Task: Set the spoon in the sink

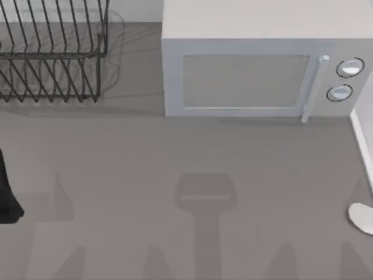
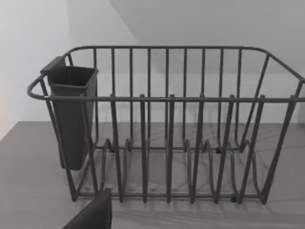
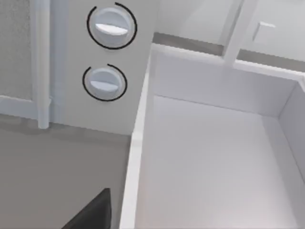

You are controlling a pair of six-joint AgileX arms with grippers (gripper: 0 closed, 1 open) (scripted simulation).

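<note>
A grey table [image 1: 145,175] is seen from above, with a wide bare stretch across its middle and front, marked by soft shadows. At the back, right of centre, a pale microwave [image 1: 250,70] is set, its door handle [image 1: 312,87] running down near its right side and two round silver-rimmed knobs [image 1: 349,67] placed one above the other beyond the handle. The back left corner is taken up by a dark wire dish rack [image 1: 52,52], cut by the top view's left and upper edges; in the left wrist view a dark cutlery cup [image 2: 71,114] is hung on one end of the rack. A gap of bare table is left between rack and microwave.

Along the right edge of the table the white rim of the sink [image 1: 362,140] is visible; in the right wrist view its basin [image 3: 209,162] is seen standing just beside the microwave's knob panel.

The spoon [image 1: 362,217] is found at the right edge of the top view, on the table just in front of the sink rim, with part of it cut off by the edge.

The left arm [image 1: 7,192] is seen as a dark shape at the left edge. Whether either gripper's fingers are spread or pressed together cannot be told.
</note>
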